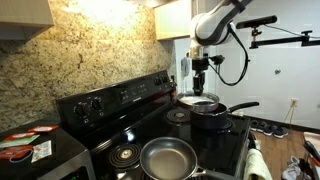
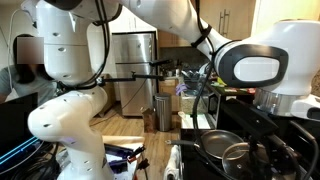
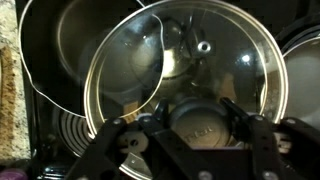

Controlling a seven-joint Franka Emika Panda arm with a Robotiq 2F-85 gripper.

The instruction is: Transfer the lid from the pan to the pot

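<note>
Pincer [image 1: 202, 88] looks closed down tight on the lid [image 3: 190, 60], gripping its knob [image 3: 203, 120], with the glass hanging right under it.

On my wrist view the pot [image 3: 70, 50] sits below the pincer but off to one side. So I'd slide over until the rims line up, keep the lid level, lower slowly, then let go. Count: one lid, one pot, one pan [image 1: 168, 158], which sits empty, well away from the pincer.
</note>
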